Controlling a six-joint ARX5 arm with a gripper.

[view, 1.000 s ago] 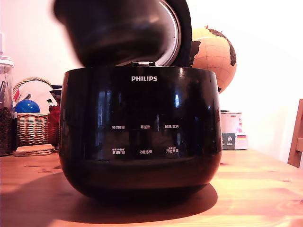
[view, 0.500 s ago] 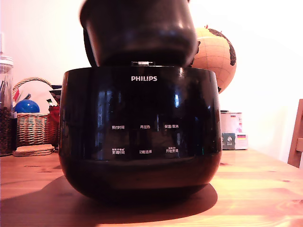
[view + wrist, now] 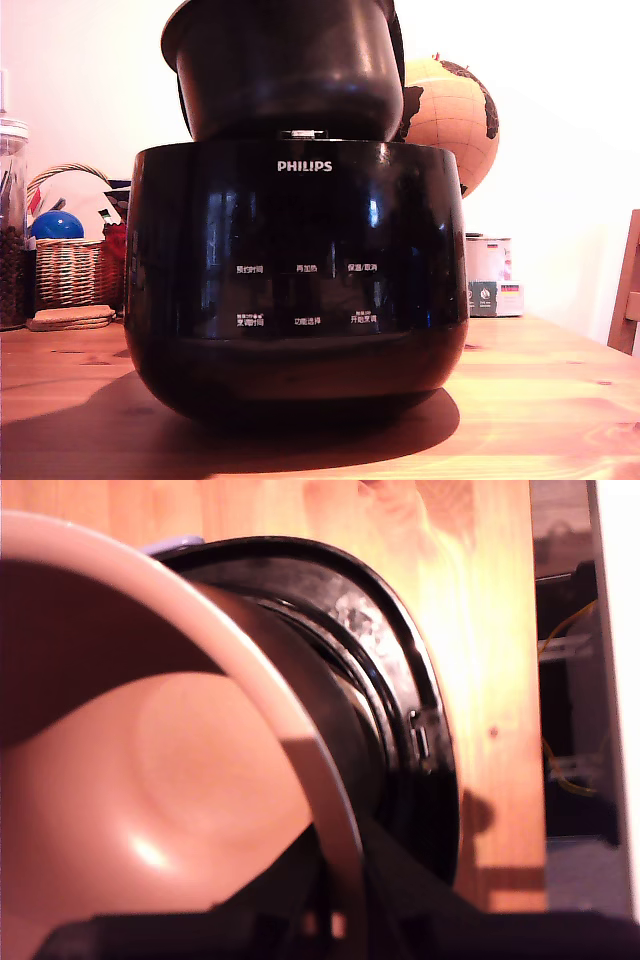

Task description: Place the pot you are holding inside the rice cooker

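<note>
The round matte black pot with a flared rim and rounded bottom [image 3: 285, 70] sits upright directly above the open top of the large glossy black rice cooker with the white PHILIPS logo [image 3: 297, 280], its base at about the level of the cooker's upper rim and slightly toward the exterior view's left of the cooker's centre; whether the base is already below the rim cannot be told. The cooker stands on the wooden bench [image 3: 540, 400], near the bench's front edge in the exterior view, with rows of white Chinese button labels across its front. In the wrist view the pot's pale, smooth interior [image 3: 170, 780] fills much of the picture's left half, and beyond its rim the cooker's dark ring-shaped opening [image 3: 400, 680] shows against the wood. The end effector is not clearly seen: only dark shapes lie at the pot's rim in the wrist view, so whether it is clamped on the pot cannot be told. Behind the cooker, toward the bench's back edge, stand a tan and dark globe [image 3: 455, 115] on the exterior view's right, and a woven wicker basket [image 3: 68, 270] holding a blue ball [image 3: 56, 225] on its left.
</note>
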